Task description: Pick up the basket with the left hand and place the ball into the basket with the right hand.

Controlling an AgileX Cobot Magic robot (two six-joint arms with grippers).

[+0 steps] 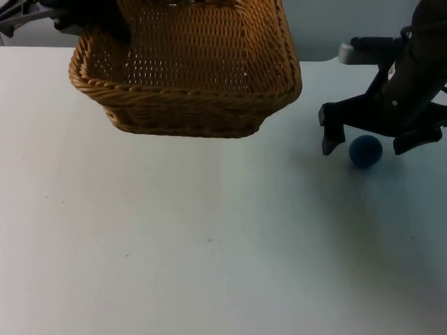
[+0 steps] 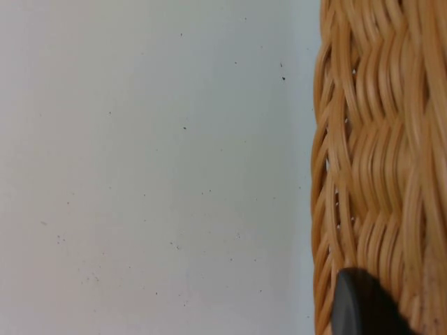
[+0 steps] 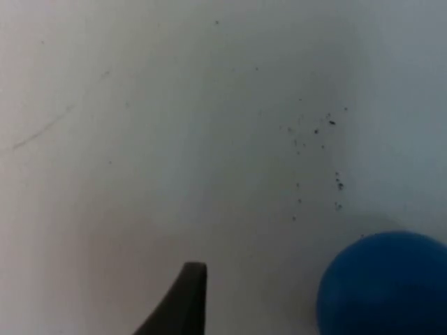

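A woven brown basket [image 1: 188, 98] hangs lifted above the white table at the back, tilted toward me, with my left gripper [image 1: 105, 24] shut on its back left rim. In the left wrist view the basket's wicker wall [image 2: 380, 160] runs beside one black fingertip [image 2: 363, 307]. A small blue ball [image 1: 366, 151] lies on the table at the right. My right gripper [image 1: 374, 145] stands open around it, one finger on each side, just above the table. The right wrist view shows the ball [image 3: 387, 286] beside a black fingertip [image 3: 185, 296].
The white table [image 1: 174, 244] spreads wide in front of the basket and ball. A grey partition wall [image 1: 349, 21] closes the back.
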